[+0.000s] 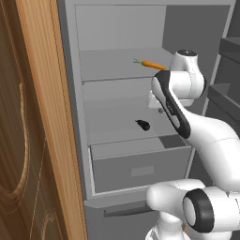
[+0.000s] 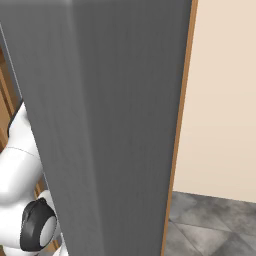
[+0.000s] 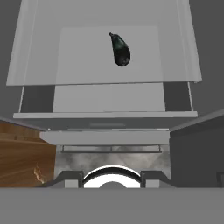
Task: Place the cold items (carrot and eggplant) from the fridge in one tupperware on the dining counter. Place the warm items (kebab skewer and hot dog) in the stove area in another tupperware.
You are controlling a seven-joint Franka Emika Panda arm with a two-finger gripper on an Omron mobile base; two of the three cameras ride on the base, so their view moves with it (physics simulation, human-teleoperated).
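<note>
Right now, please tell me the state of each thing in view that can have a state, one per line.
fridge: door open, shelves exposed.
carrot: lying on an upper shelf, untouched.
eggplant: lying on the middle shelf, not held.
drawer: at the fridge bottom; whether pushed fully in, cannot tell.
gripper: above the eggplant shelf, holding nothing; jaw state cannot be told.

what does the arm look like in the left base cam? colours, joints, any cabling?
Glossy white rounded arm links with black bands and black caps at the joints, a dark ring around the big lower joint, and a dark cap on the top link. No external cables or markings visible.
</note>
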